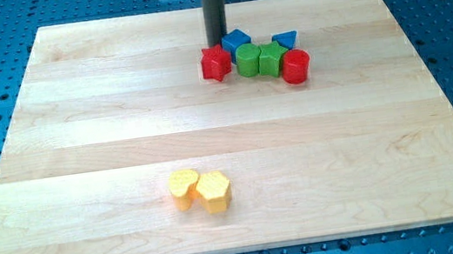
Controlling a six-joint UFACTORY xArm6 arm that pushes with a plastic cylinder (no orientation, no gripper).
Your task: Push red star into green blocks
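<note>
The red star [215, 63] lies near the view's top centre, touching or nearly touching the left green block [247, 59]. A second green block [270, 59] sits right beside the first. My tip [217, 44] stands just above the red star's top edge, close to it, with the dark rod rising to the view's top.
A blue block [237, 40] lies just above the green ones, another blue block [286, 40] to its right. A red cylinder [296, 66] touches the right green block. Two yellow blocks [184, 187] [214, 191] sit together at the bottom centre. The wooden board [82, 163] rests on a blue perforated table.
</note>
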